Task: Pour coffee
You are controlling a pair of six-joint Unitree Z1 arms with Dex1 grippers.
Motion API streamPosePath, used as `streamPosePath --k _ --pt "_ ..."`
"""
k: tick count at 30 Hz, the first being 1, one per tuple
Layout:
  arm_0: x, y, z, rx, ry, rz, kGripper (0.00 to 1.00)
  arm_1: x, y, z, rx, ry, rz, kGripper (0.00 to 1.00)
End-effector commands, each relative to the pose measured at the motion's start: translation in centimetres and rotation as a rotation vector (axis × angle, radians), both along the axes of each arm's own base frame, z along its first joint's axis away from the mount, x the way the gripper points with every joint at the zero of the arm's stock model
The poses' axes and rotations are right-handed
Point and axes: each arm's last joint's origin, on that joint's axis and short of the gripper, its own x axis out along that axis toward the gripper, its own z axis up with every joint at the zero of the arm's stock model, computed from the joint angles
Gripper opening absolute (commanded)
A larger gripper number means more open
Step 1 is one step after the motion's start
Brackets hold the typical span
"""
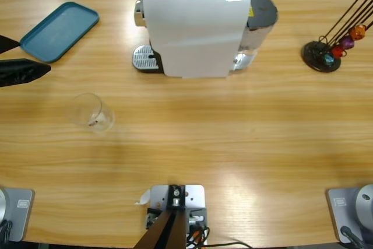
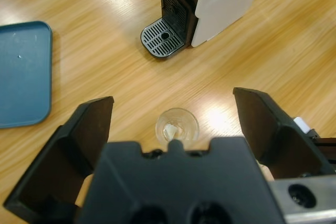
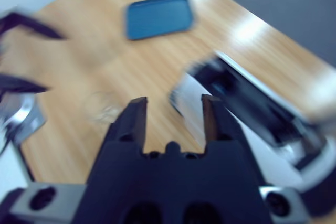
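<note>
A clear glass tumbler [image 1: 93,112] stands upright on the wooden table, left of centre. The coffee is out of view; the tumbler [image 2: 177,125] looks clear inside. My left gripper [image 1: 36,55] enters at the table's left edge, apart from the tumbler. In the left wrist view this gripper [image 2: 173,99] is wide open and hangs above the glass, which shows between its jaws. My right gripper [image 3: 173,100] is open and holds nothing; it is high up, with the tumbler [image 3: 102,106] far below on its left. The white coffee machine [image 1: 192,27] stands at the back middle.
The machine's round drip grate [image 1: 145,58] sticks out on its left side, bare [image 2: 161,38]. A blue tray [image 1: 59,30] lies at the back left. A black capsule stand [image 1: 322,55] with coloured capsules is at the back right.
</note>
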Motion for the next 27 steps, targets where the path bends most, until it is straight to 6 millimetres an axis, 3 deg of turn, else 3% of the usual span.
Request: streamPosePath --k 1,5,10,14,21,27 --pt "-1.5 1.7 -0.6 -0.026 0.005 0.034 0.987 -2.1 -4.6 -2.3 0.049 0.026 -0.388 0.0" --pt "-1.5 1.7 -0.4 -0.034 0.002 0.035 0.987 -1.4 -5.7 -1.1 0.124 -0.061 -0.51 0.0" --pt "-1.4 1.6 -0.6 -0.023 0.012 0.035 0.987 1.8 -6.2 0.9 0.298 -0.132 -0.591 0.0" --pt "-1.3 1.5 -0.8 -0.015 0.019 0.035 0.987 3.4 -4.1 0.4 0.335 -0.092 -0.56 0.0" --pt "-1.4 1.6 -1.2 -0.008 0.028 0.036 0.987 1.9 -0.3 -0.8 0.419 0.015 -0.467 0.0" --pt "-1.4 1.6 -1.2 -0.01 0.026 0.036 0.987 2.5 1.6 -1.8 0.464 0.087 -0.359 0.0"
